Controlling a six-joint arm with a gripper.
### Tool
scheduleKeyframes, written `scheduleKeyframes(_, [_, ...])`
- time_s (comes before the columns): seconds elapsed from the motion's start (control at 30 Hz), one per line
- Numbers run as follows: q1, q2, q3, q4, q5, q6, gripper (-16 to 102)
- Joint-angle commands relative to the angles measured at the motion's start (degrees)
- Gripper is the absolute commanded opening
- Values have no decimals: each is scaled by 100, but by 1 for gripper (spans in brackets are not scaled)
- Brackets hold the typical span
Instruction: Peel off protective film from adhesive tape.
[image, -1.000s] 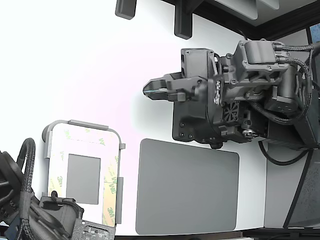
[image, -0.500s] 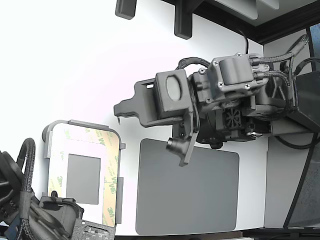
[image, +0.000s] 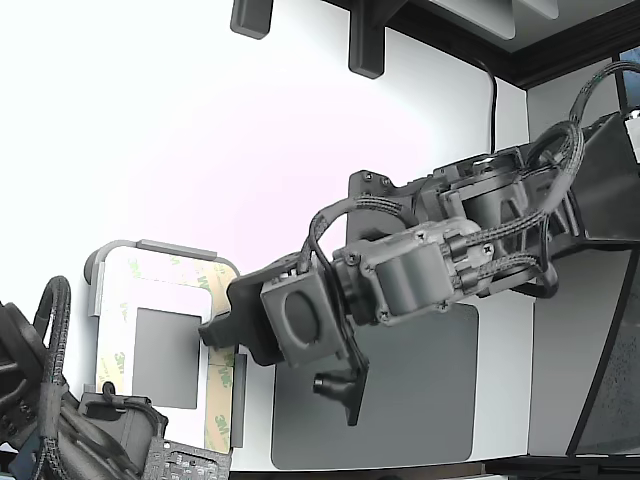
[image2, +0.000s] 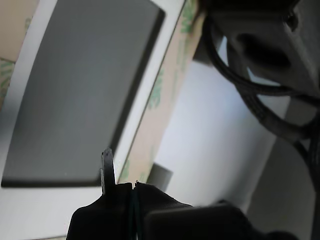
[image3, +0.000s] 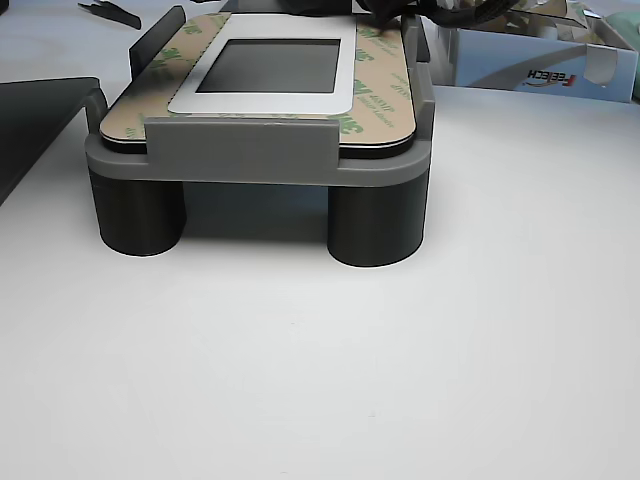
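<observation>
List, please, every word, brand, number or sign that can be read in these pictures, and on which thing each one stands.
"3M", in green, repeated along the protective film that borders the dark grey square on the fixture.
"FEETECH" seems to stand on the box behind the fixture in the other view; the letters are small, so I am not sure.
Nothing readable on the gripper or the large grey mat.

White tabletop (image: 200, 120), bright glare, dark frame (image: 560, 50) behind

Exterior view: white table (image: 180, 120) blown out by glare. Wrist view is soft; gripper (image2: 120, 200) a dark silhouette. Other view evenly lit, shadow beneath the fixture (image3: 260, 150)
</observation>
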Motion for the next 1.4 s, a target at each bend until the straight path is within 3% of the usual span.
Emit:
scheduleKeyframes(0.0, [70, -44, -255, 9, -35, -9, -12])
scheduleKeyframes(0.53, [466, -1503, -2013, 984, -132, -378, -11])
scheduleKeyframes(1.07, [835, -2479, -2918, 1239, -88, -501, -11])
scheduleKeyframes(1.37, [896, -2487, -2707, 1002, -149, -598, -11])
